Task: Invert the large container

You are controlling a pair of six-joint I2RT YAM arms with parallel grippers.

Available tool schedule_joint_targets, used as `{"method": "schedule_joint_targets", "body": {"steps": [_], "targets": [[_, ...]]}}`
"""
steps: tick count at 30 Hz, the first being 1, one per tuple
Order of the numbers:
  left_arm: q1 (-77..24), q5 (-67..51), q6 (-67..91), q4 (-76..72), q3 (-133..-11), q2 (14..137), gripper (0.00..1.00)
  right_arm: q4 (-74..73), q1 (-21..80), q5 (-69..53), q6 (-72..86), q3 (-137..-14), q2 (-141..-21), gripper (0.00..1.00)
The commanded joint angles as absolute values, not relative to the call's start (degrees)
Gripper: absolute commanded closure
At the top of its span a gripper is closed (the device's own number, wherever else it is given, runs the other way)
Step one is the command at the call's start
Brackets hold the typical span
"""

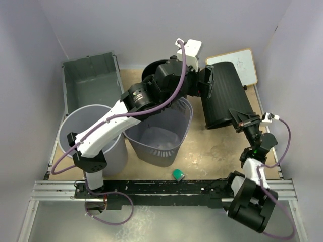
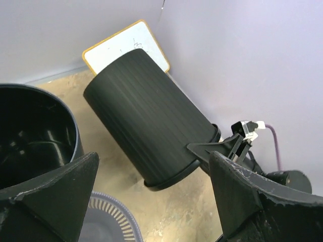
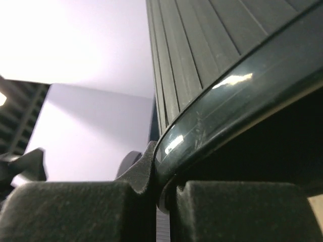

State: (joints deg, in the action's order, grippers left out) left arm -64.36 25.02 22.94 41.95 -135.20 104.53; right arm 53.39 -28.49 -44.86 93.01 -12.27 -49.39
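A dark grey rectangular crate stands at the back left against the wall with its open inside showing; it is in neither wrist view. My right gripper [image 1: 238, 119] is shut on the rim of the large container, a black ribbed bin [image 1: 226, 96] that lies tilted on its side at the right. In the right wrist view the gripper [image 3: 164, 201] pinches that rim [image 3: 227, 96]. My left gripper [image 1: 206, 83] is open and empty beside the black bin's far end. In the left wrist view its fingers [image 2: 247, 196] frame the black bin [image 2: 151, 126].
A round light grey bin [image 1: 87, 132] stands at the front left, with a grey mesh basket [image 1: 161, 135] beside it. Another black round bin [image 2: 30, 136] sits under my left arm. A white board [image 1: 241, 64] lies at the back right. A small green object [image 1: 177, 174] lies near the front rail.
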Motion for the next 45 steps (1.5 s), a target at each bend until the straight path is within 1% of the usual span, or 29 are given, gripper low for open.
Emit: {"method": "schedule_joint_targets", "body": {"steps": [1, 3, 7, 14, 19, 23, 27, 31, 36, 45], "targets": [[-62.88, 18.43, 23.01, 43.64, -139.37, 106.93, 0.14, 99.04, -28.30, -46.78, 109.28, -9.88, -55.36, 1.00], [-61.23, 16.60, 23.68, 44.67, -139.84, 108.04, 0.14, 101.75, -28.21, -48.66, 110.70, -9.54, -55.19, 1.00], [-58.21, 13.19, 24.49, 45.19, -139.31, 108.76, 0.14, 99.65, -28.21, -53.24, 107.33, -8.12, -49.40, 1.00], [-55.35, 11.27, 20.73, 43.80, -141.79, 111.52, 0.14, 100.72, -28.21, -54.11, 106.80, -1.15, -46.90, 1.00], [-50.16, 2.49, 21.11, 39.87, -141.97, 114.43, 0.14, 100.83, -28.21, -51.88, 102.60, 2.46, -42.44, 1.00], [-48.73, -1.08, 19.79, 38.79, -142.59, 115.96, 0.14, 100.94, -28.21, -51.06, 99.52, 6.67, -39.89, 1.00], [-46.98, -5.51, 19.89, 37.93, -143.33, 118.45, 0.14, 100.70, -28.21, -54.10, 97.20, 7.04, -37.72, 1.00], [-46.82, -8.39, 19.21, 37.26, -143.68, 119.20, 0.14, 100.95, -28.13, -54.33, 96.81, 7.03, -37.66, 1.00], [-46.57, -8.58, 16.94, 36.40, -142.24, 117.58, 0.14, 101.30, -27.84, -54.78, 96.66, 7.03, -38.49, 1.00], [-45.53, -7.00, 16.52, 29.58, -140.85, 116.05, 0.14, 101.82, -27.27, -55.98, 96.97, 7.03, -38.13, 1.00]]}}
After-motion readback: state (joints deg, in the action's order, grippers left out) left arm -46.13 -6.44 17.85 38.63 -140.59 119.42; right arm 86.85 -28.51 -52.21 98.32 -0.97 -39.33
